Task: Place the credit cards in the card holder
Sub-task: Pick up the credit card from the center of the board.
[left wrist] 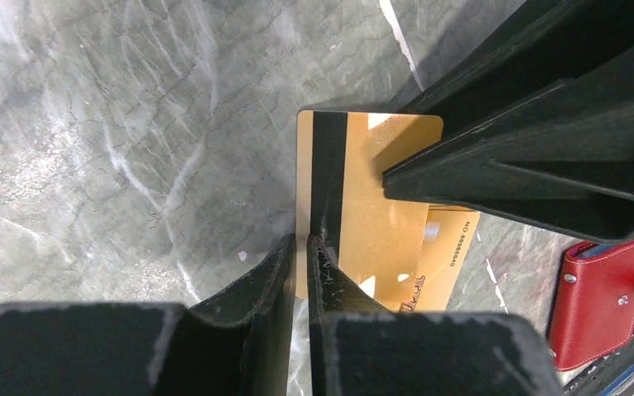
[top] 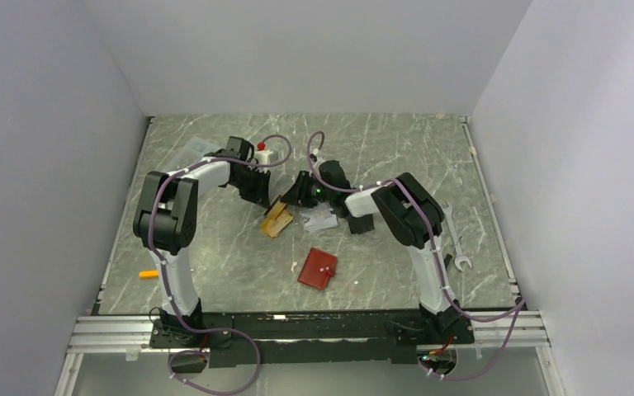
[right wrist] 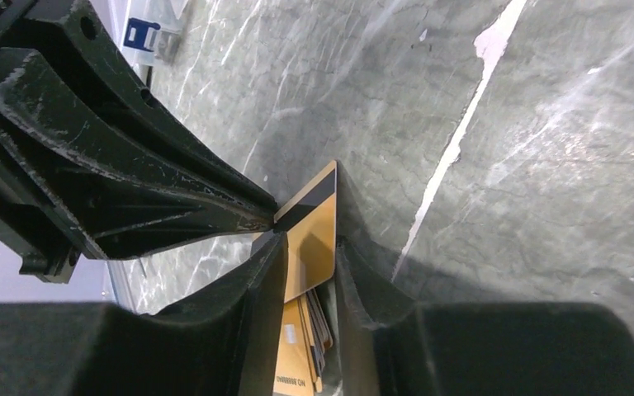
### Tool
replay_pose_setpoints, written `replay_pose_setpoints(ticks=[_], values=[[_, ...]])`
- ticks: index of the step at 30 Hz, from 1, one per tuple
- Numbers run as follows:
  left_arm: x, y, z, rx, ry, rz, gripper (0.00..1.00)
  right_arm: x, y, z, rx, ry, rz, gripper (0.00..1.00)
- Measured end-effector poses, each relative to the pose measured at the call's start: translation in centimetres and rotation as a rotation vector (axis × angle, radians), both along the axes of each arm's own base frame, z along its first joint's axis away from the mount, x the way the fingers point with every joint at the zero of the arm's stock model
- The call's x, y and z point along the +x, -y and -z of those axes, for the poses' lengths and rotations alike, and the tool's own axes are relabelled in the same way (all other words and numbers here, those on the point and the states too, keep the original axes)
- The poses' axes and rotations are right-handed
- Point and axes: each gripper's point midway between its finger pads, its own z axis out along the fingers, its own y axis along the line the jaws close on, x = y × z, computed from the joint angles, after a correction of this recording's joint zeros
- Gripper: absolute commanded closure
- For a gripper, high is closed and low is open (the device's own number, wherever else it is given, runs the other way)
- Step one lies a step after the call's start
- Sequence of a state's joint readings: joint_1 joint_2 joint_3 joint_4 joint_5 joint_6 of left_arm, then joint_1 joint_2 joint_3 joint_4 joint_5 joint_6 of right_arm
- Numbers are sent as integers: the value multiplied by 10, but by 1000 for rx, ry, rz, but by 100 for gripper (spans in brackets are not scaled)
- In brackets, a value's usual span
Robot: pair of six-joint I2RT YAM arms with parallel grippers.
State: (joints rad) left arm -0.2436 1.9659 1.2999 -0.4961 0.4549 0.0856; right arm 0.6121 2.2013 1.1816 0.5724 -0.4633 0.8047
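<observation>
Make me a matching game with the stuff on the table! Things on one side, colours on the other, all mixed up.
Things:
1. card holder
2. card between the fingers
3. wrench
4. little stick at the table's left edge

Colours:
A. orange
B. silver
C. dark red
D. gold with a dark stripe

Pairs: 1-C, 2-D, 3-B, 4-A
</observation>
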Motion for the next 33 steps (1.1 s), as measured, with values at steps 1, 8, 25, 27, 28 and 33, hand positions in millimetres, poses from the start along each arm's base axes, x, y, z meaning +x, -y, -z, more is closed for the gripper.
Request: replay_pose_setpoints(ticks=[1,8,25,27,28,33], values=[[0,0,0,-2,-1,1,84,-1,-2,1,2,-4,-1,78],[-6,3,-2,-20,-11,13,68,-2,-8,1,23,-37,22,100],[0,-37,-181,-348,196,-85,23,-13,4,-107,7,163,4,100],[-9,-32,-193,-421,159,-88,23,-22,6,-135,-22,257,-9,100],[-13,-29,-196,-453,134,-90,22,-30,6,-151,-48,318,-17,100],[-35,-13,-205,-597,-22,-93,23,-98,-18,-216,-219,690,-95,100]])
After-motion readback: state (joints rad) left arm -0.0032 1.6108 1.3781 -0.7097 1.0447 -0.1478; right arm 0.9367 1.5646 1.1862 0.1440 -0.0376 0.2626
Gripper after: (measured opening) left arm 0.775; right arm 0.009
